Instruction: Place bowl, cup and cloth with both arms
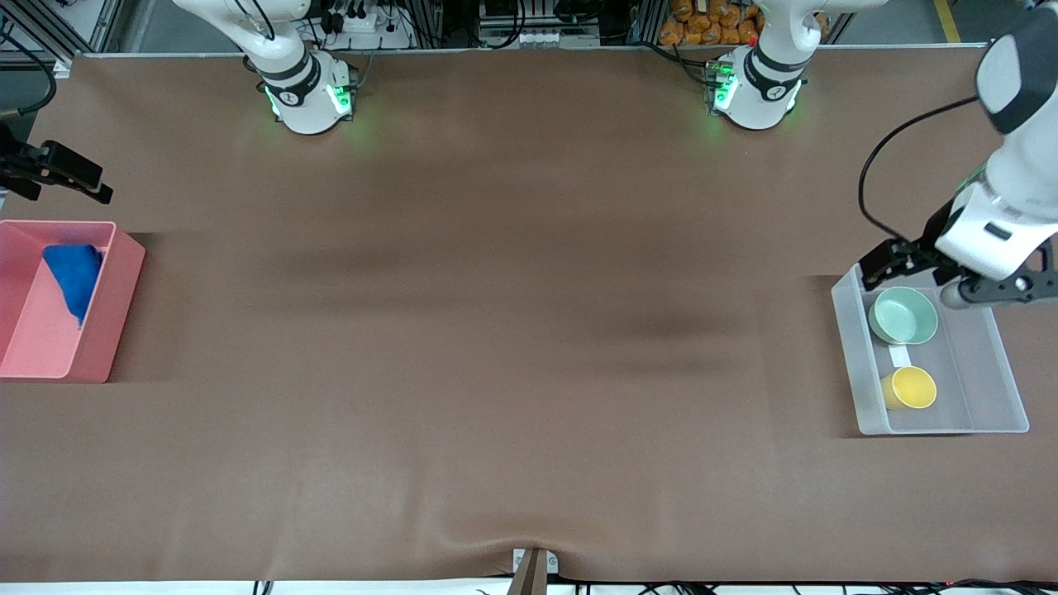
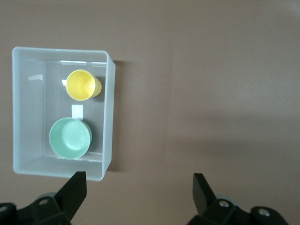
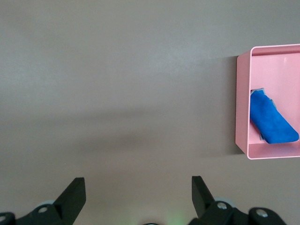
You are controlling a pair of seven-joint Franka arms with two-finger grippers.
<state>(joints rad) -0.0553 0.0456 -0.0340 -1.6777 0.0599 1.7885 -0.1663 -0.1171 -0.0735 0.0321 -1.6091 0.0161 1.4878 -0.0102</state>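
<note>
The mint-green bowl point(image 1: 903, 315) and the yellow cup point(image 1: 909, 387) stand in a clear plastic tray point(image 1: 984, 372) at the left arm's end of the table, the cup nearer the front camera. In the left wrist view the bowl point(image 2: 70, 137) and the cup point(image 2: 82, 85) are also in the tray point(image 2: 28, 93). My left gripper point(image 1: 950, 277) point(image 2: 138, 187) hangs open and empty over the tray's farther end. The blue cloth point(image 1: 73, 277) point(image 3: 272, 123) lies in a pink bin point(image 1: 107, 322) point(image 3: 242, 103) at the right arm's end. My right gripper point(image 1: 58, 172) point(image 3: 138, 187) is open and empty over the table beside the bin.
A white label point(image 1: 899, 356) lies on the tray floor between bowl and cup. The brown table mat point(image 1: 496, 330) spans the table between the bin and the tray. A small bracket point(image 1: 533, 566) sits at the table's front edge.
</note>
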